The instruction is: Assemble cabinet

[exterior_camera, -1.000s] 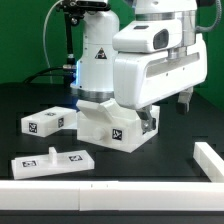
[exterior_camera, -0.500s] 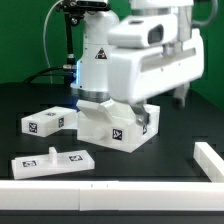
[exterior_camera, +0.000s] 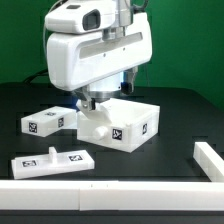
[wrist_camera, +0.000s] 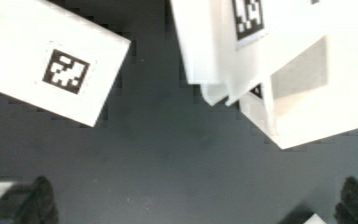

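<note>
Cabinet [exterior_camera: 120, 122] mid-frame in the exterior view, my gripper [wrist_camera: 194, 203] wide apart and empty.
Descending off-centre, I could clip a panel edge and shove the whole box askew.

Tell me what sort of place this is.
Probably a robotics lab bench: white robot arm over a black tabletop, white plastic box-like cabinet with black-and-white square tags, green backdrop.

Exterior view: off the arm [exterior_camera: 95, 50], slightly raised, facing across the black worktop [exterior_camera: 180, 115] at middle range (the whole layout fits).
Wrist view: on the wrist, looking down, close above the cabinet [wrist_camera: 274, 60].
Shared: the cabinet's tagged faces and dark worktop beside them.
</note>
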Robot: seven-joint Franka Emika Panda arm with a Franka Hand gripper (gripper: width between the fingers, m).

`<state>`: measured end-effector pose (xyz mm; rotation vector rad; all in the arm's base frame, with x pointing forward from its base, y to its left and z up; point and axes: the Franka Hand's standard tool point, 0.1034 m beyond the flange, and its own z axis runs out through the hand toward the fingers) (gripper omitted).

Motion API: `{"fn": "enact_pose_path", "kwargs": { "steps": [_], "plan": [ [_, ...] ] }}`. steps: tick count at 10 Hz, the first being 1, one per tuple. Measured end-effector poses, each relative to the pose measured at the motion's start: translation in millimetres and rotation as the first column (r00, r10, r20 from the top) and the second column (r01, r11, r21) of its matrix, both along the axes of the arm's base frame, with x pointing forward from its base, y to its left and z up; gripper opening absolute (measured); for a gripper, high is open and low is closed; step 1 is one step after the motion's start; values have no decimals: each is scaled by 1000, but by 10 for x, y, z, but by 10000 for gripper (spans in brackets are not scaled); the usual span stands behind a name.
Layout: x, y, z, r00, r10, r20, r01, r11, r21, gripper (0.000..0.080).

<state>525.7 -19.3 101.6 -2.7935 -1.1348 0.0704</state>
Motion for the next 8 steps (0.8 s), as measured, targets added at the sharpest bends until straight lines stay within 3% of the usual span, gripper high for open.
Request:
{"fn": "enact_pose_path", "kwargs": {
  "steps": [2,5,6,8],
  "plan": [
    [-14,-12,-3,1000,0,2,0,1000,-1,796],
    [-219,-31,117,989,48,143,-39,997,-68,796],
    [-299,-47,36,988,45,145,-36,997,-63,796],
    [-305,-53,26,989,44,138,-35,997,-63,796]
  ]
}}
